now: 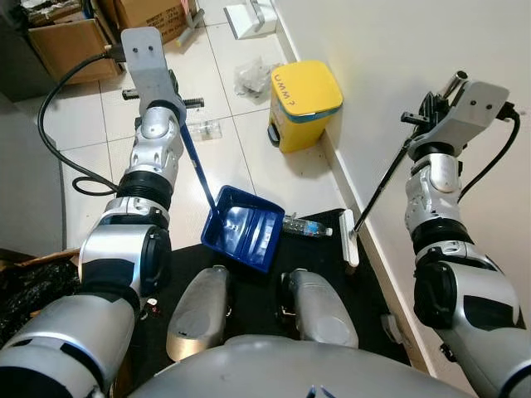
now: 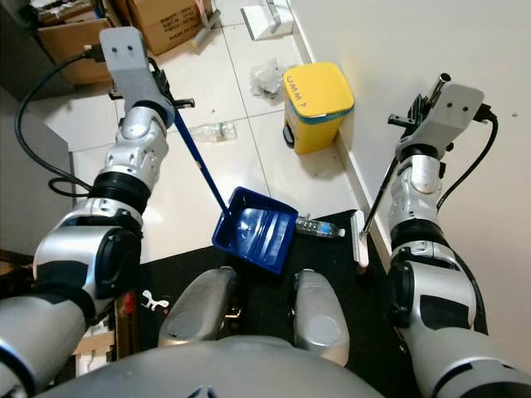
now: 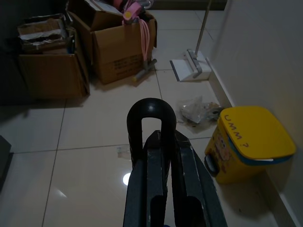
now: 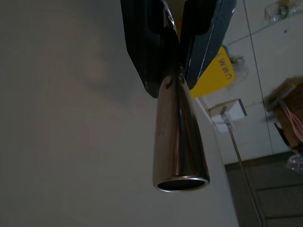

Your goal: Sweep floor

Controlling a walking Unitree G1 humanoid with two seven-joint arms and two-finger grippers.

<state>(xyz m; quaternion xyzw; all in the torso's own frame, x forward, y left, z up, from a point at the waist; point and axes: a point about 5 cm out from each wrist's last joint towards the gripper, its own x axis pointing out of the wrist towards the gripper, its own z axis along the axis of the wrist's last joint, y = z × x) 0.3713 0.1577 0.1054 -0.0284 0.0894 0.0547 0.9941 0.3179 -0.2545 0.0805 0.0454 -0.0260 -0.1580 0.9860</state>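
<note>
My left gripper is raised over the tiled floor and shut on the long blue handle of a blue dustpan. The pan rests tilted at the edge of a black mat. In the left wrist view the handle's black looped end sticks out past the fingers. My right gripper is up beside the wall, shut on the broom's thin metal handle. The broom's white head sits on the floor by the skirting. A plastic bottle lies between pan and broom head.
A yellow pedal bin stands against the wall ahead. A crumpled plastic bag and a second bottle lie on the tiles. Cardboard boxes and a white dustpan set are farther off. The black mat lies under my legs.
</note>
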